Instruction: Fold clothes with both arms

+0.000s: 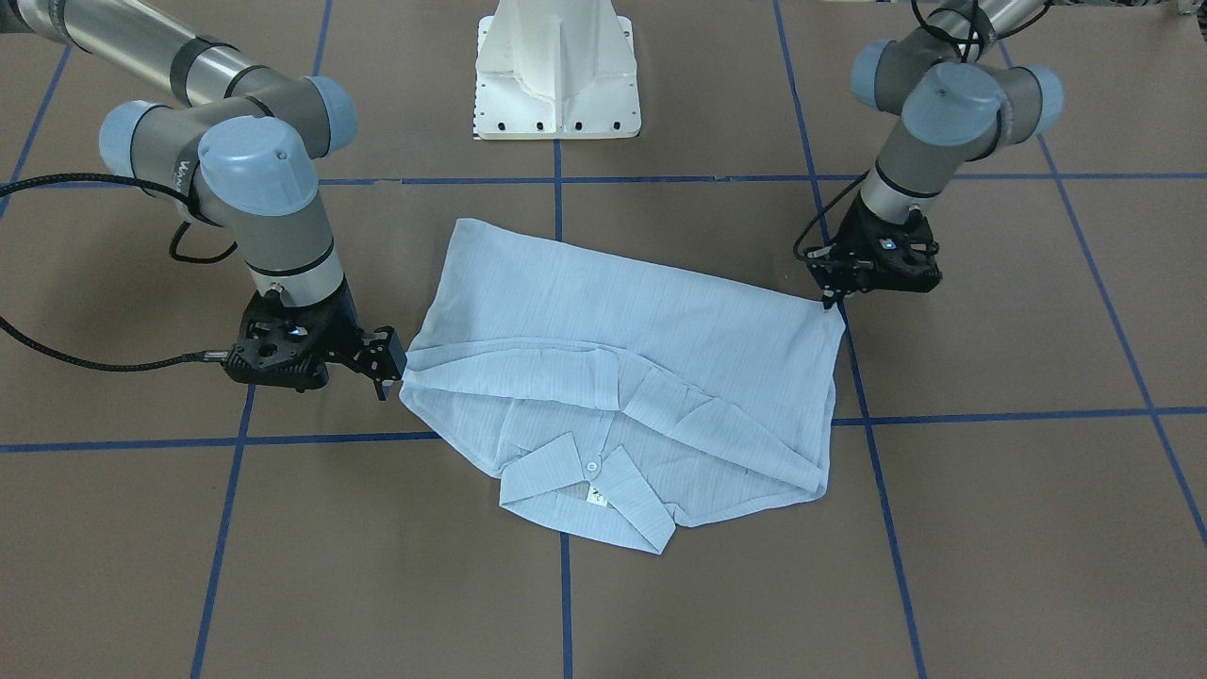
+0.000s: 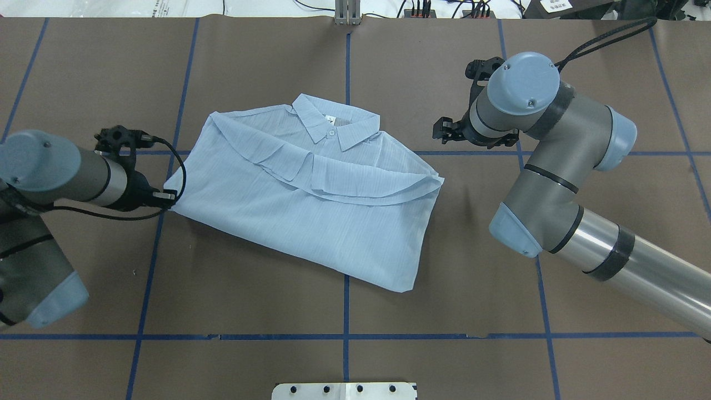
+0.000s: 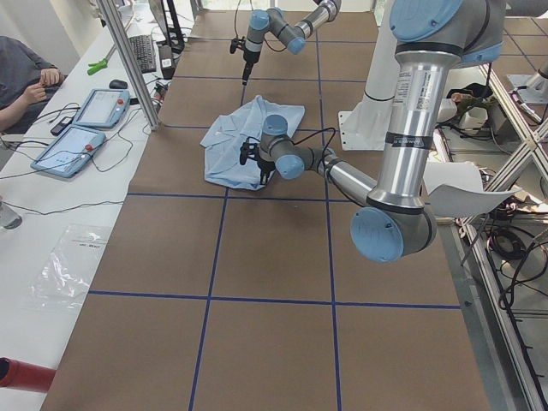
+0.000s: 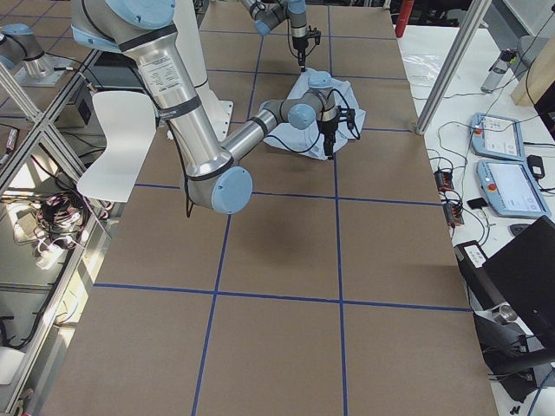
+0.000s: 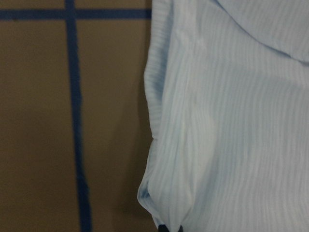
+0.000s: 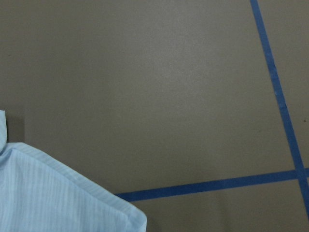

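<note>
The pale-blue shirt (image 2: 311, 222) lies on the table (image 2: 250, 311) with its sleeves folded in and seems about one fold from done; the left end effector (image 2: 166, 195) is narrow at its edge, and the right end effector (image 2: 442, 130), nearby, is wide open.

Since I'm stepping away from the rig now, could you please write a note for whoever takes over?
Left gripper: looks shut on the shirt's side edge.
Right gripper: hovers off the cloth by the opposite corner; open.
Shirt lies flat between them, collar away from the robot.
Done: sleeves look folded in across the front.
Left: the final folds.
</note>
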